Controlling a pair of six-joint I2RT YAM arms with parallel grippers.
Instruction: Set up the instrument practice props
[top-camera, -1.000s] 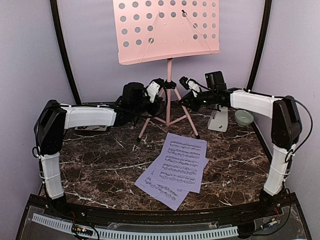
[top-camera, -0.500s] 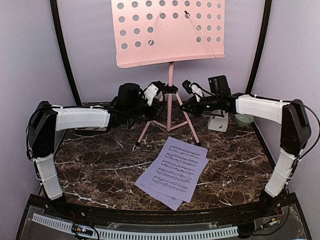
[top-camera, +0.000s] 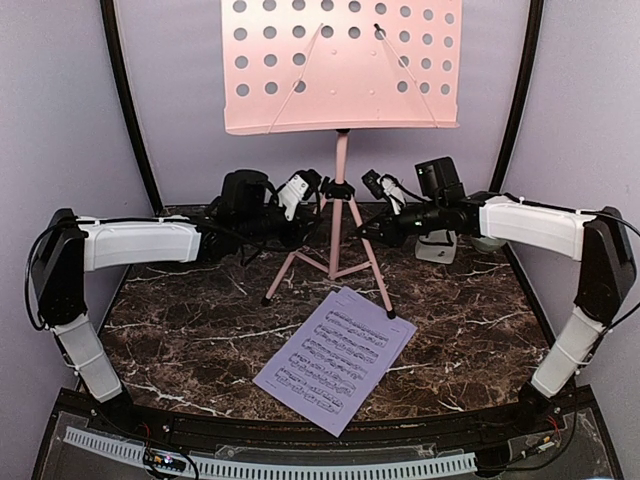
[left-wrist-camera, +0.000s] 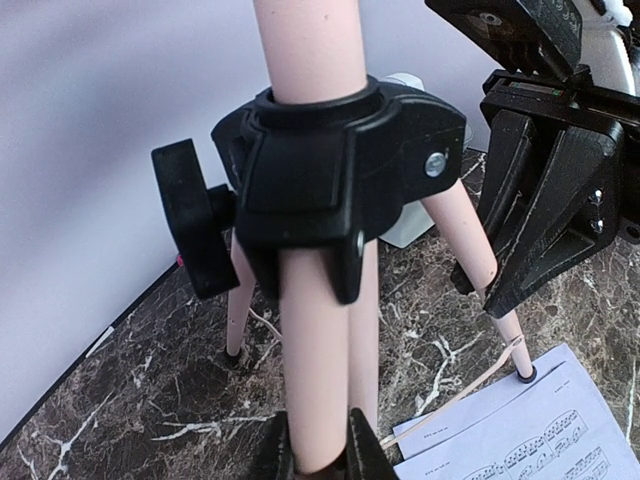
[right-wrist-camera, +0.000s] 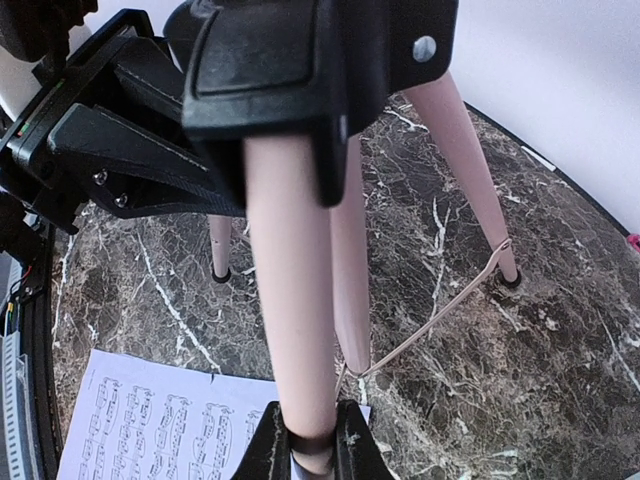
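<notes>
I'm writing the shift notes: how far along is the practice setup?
Done: the stand is upright on its tripod legs. In hand: the left gripper and right gripper each clamp one of its legs. Left: the pages lie flat on the table, with none up on the stand. The metronome sits at the back right with no gripper on it, so it probably needs placing too.

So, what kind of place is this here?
Likely a small robot test booth, dressed as a music corner: plain lavender walls, a marble-patterned table, a pink music stand and sheet-music pages.
</notes>
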